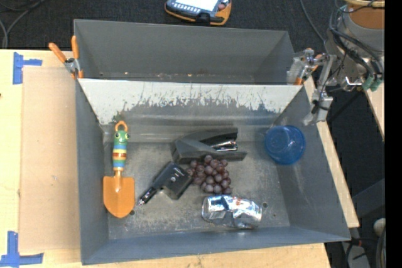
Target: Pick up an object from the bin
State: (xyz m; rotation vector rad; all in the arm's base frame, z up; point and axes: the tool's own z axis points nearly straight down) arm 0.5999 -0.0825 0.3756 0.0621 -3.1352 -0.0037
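Crumpled silver foil packet [231, 211], foreground; round blue plastic cup [284, 145] lies just below-left of my gripper [317, 105], whose opening I cannot tell.

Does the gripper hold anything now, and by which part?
Nothing is held: the gripper hangs bare by the right wall of the bin, apart from the blue cup.

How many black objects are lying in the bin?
2. A black stapler lies mid-bin; a smaller black gadget lies just below-left of it, beside the purple grapes. None seems hidden.
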